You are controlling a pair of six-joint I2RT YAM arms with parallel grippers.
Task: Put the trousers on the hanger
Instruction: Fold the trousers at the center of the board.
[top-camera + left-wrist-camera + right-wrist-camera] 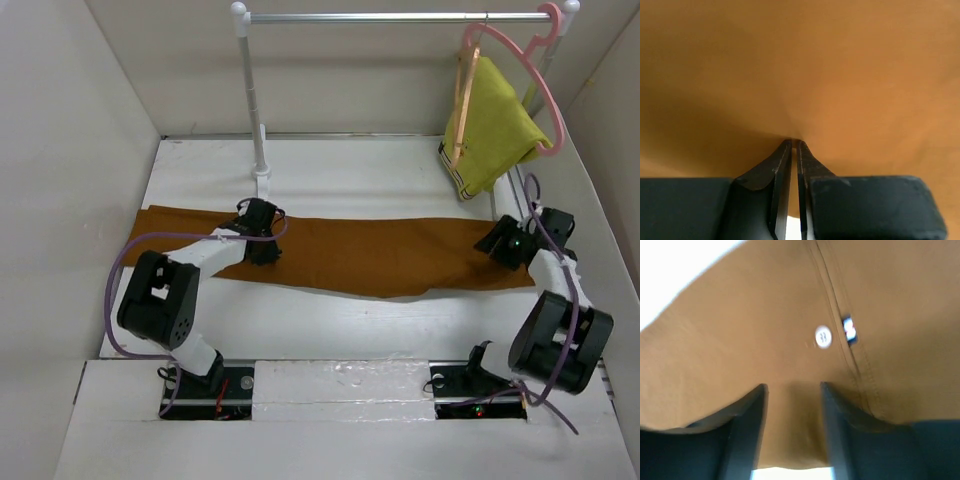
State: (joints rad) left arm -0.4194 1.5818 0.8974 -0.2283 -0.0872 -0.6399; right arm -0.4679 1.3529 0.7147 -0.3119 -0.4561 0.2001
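Observation:
The rust-brown trousers (pixel 370 252) lie flat and stretched left to right across the white table. My left gripper (pixel 262 240) rests on their left part. In the left wrist view its jaws (pixel 795 142) are shut, pinching a small peak of the cloth (pixel 800 65). My right gripper (pixel 500 240) is at the right end. In the right wrist view it (pixel 792 387) is open, with the cloth edge (pixel 740 340) lying between the fingers, near a white button (pixel 823 336). The wooden hanger (pixel 462 100) hangs on the rail at the back right.
A metal rail (pixel 400 17) on a white post (pixel 255 110) spans the back. A pink hanger (pixel 530 80) and a yellow-green garment (pixel 495 125) hang beside the wooden hanger. White walls close in the table on both sides.

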